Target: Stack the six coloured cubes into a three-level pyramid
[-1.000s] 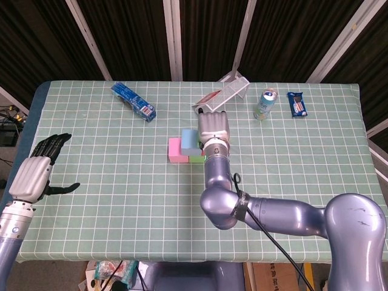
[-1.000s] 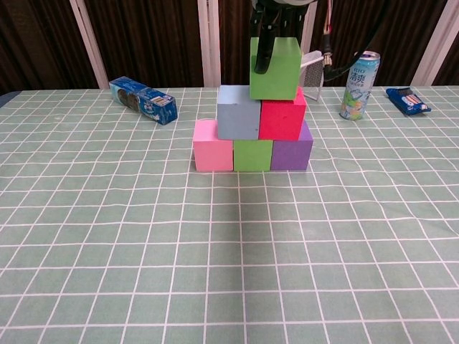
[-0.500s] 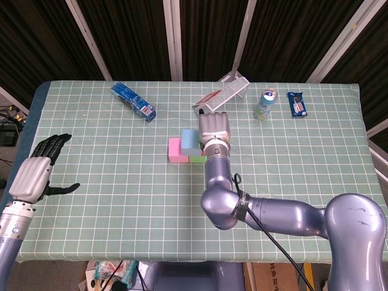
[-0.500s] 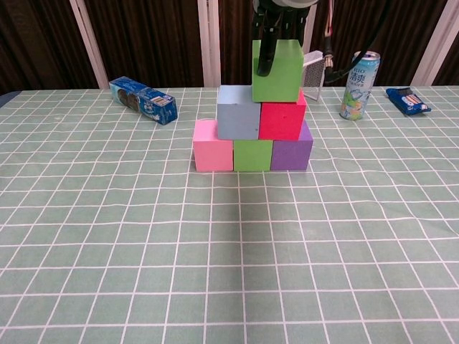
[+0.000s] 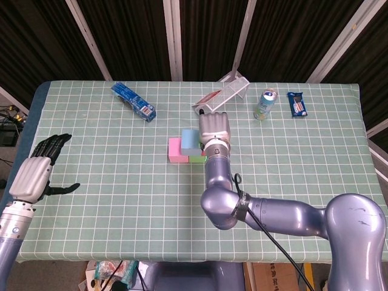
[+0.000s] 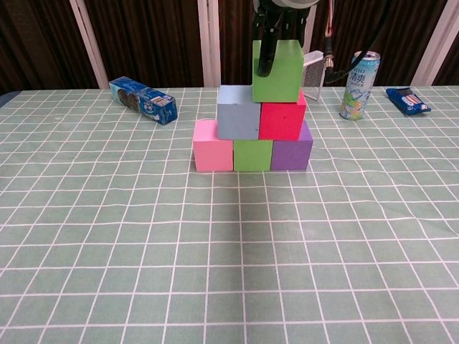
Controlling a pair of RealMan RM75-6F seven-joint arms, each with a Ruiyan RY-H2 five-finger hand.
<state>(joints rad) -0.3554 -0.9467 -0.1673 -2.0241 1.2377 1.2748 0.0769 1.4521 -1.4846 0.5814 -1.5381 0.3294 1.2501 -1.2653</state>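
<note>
Top green cube [image 6: 277, 70] in right hand [image 5: 214, 128], thumb down its front face, other fingers behind it; sitting at or just above red cube [image 6: 282, 119], offset right of the grey/red seam (contact not resolvable). Grey cube [image 6: 238, 112] beside red, over base row: pink [image 6: 213, 145], lower green [image 6: 252, 155], purple [image 6: 291, 154].

Risks: released off-centre, could tip rightward off red; finger drag on release could shove second level.

Left hand [image 5: 37, 168] open, empty, well apart at table [image 5: 121, 200] edge.

Hidden: stack mostly under right hand in head view; palm cropped in chest view.
</note>
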